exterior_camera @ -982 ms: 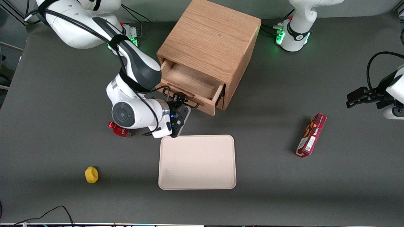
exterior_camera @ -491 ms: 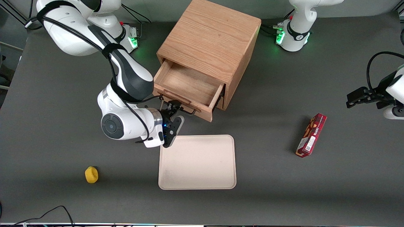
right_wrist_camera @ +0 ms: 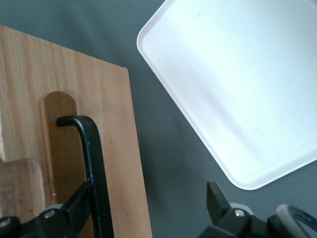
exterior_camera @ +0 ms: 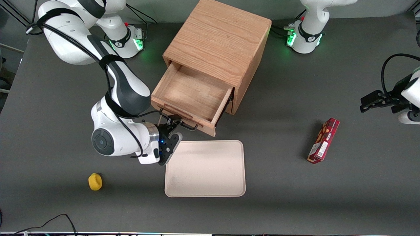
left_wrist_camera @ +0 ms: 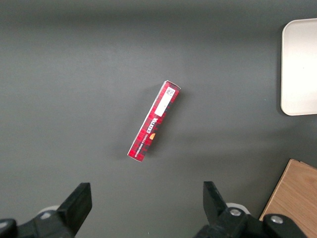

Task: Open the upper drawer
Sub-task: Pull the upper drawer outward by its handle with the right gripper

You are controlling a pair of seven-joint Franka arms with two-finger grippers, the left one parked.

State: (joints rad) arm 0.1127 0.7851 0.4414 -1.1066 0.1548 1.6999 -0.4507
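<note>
End effector (exterior_camera: 173,123) fingers apart around black wire handle (right_wrist_camera: 94,168) | oak upper drawer (exterior_camera: 192,95) (grainy, shallow) pulled out

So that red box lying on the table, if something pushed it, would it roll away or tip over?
Probably neither. The red box looks long, flat-sided and lies on a broad face, so it would likely slide or swivel. It looks like thin printed cardboard, so likely light and easy to dent. The pincer is at the upper drawer handle, well away from it.

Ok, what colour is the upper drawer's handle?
Black, on the light oak upper drawer; the handle shows best in the right wrist view.
</note>
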